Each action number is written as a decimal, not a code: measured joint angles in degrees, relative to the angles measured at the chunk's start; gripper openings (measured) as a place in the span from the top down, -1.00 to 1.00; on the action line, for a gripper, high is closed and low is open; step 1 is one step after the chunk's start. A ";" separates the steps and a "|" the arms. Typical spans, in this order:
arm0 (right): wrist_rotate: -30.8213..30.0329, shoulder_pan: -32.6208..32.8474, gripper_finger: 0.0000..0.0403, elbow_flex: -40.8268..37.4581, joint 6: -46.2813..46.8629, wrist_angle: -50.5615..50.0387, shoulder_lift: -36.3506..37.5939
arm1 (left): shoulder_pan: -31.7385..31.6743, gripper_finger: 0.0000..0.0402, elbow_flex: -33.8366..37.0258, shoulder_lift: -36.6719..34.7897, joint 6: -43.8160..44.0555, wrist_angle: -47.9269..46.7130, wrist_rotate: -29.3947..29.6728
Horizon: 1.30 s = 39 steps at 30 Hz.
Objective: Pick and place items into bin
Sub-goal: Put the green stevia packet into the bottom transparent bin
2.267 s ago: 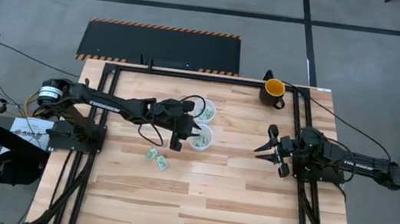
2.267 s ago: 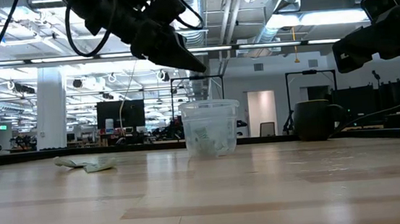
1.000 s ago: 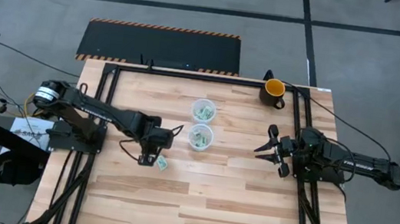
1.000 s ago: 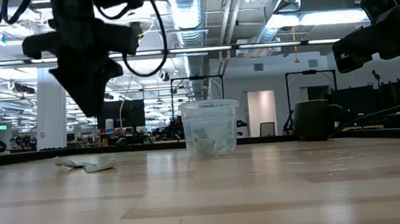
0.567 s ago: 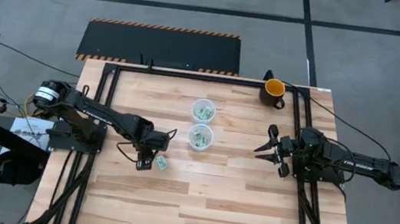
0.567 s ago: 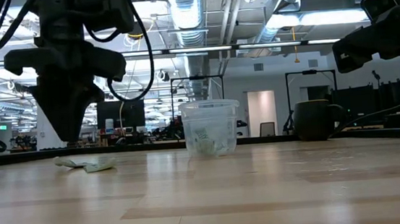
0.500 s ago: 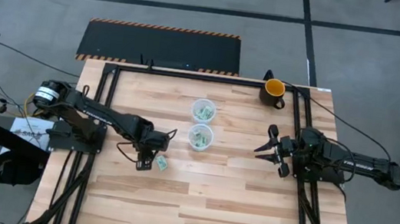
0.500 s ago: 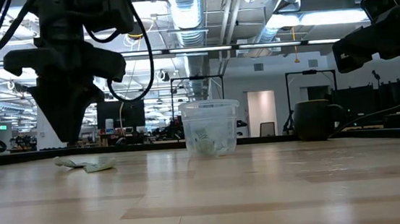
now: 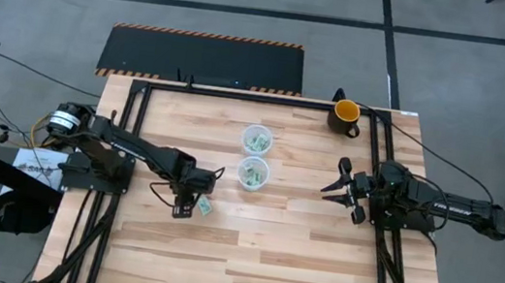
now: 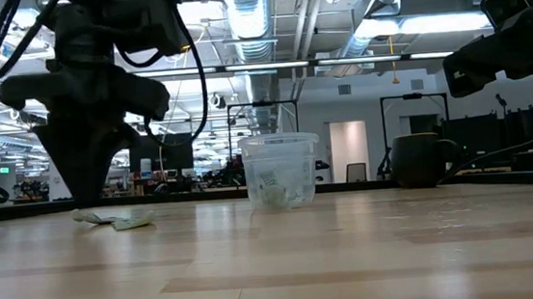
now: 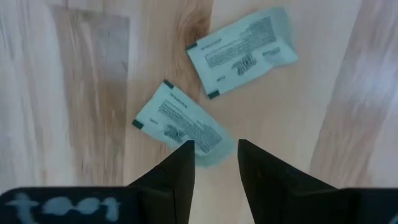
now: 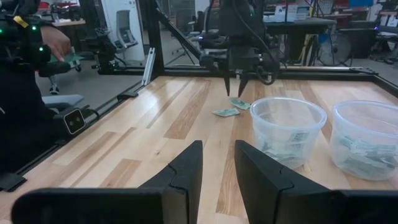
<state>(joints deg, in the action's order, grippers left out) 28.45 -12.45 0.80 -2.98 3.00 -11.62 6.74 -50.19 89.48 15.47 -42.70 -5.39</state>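
Two packets remain on the table's left half; left gripper [image 11: 215, 155] hangs fingers parted straddling the near packet [image 11: 182, 123], its long axis slanting across the gap; right gripper [image 9: 343, 187] idles part-open by the right edge

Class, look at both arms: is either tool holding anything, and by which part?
Nothing is held. The left tool hangs open over a packet lying on the table; the right tool waits open and empty.

Left end effector [image 11: 214, 165] partly hides 1 packet [image 11: 180, 121].
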 joint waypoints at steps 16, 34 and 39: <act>0.01 0.00 0.57 0.00 0.00 0.02 0.00 | -0.51 0.45 2.15 2.30 -3.09 2.99 -1.19; 0.02 0.00 0.57 0.00 0.00 0.01 0.00 | -1.66 0.45 6.12 2.11 -7.57 10.58 -6.16; 0.02 0.00 0.57 0.00 0.00 0.01 0.00 | -1.62 0.50 6.16 2.15 -7.59 10.56 -5.32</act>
<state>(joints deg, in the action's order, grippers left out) 28.47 -12.45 0.80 -2.98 3.01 -11.62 5.12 -44.03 91.64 7.88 -32.14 -10.70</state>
